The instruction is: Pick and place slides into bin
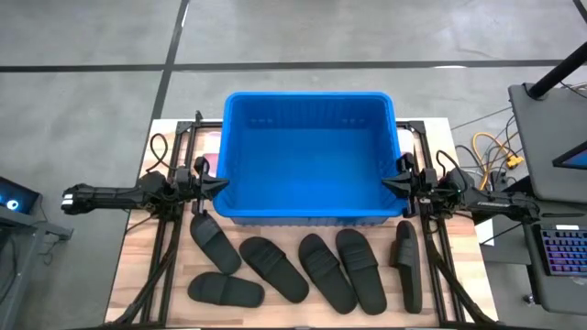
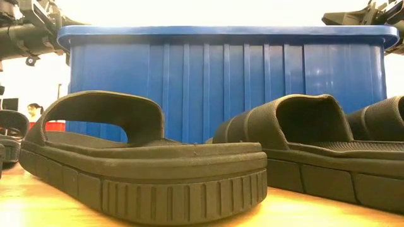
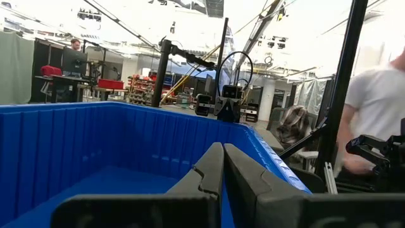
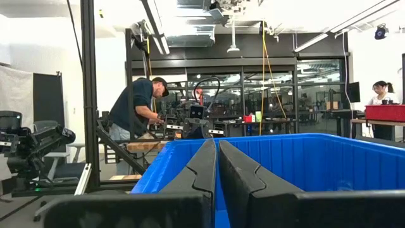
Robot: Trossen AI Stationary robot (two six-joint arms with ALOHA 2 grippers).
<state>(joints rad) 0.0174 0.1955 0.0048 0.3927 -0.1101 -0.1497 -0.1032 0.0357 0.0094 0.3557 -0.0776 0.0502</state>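
The blue bin (image 1: 309, 156) stands at the table's middle, far half, with nothing in it. Several black slides lie in a row on the wood in front of it: one (image 1: 214, 244), one (image 1: 226, 291), one (image 1: 273, 268), one (image 1: 326, 269), one (image 1: 360, 268) and one on its side (image 1: 408, 265). Two show close up in the low view (image 2: 136, 157) (image 2: 309, 151). My left gripper (image 1: 223, 182) is shut, level at the bin's left rim. My right gripper (image 1: 387, 182) is shut, level at the bin's right rim. Both hold nothing.
Black frame rails (image 1: 170, 247) run along both table sides. A pale pink thing (image 1: 209, 139) lies beside the bin's left side. A laptop and cables (image 1: 550, 165) sit off the table's right. People stand in the room behind (image 4: 136, 114).
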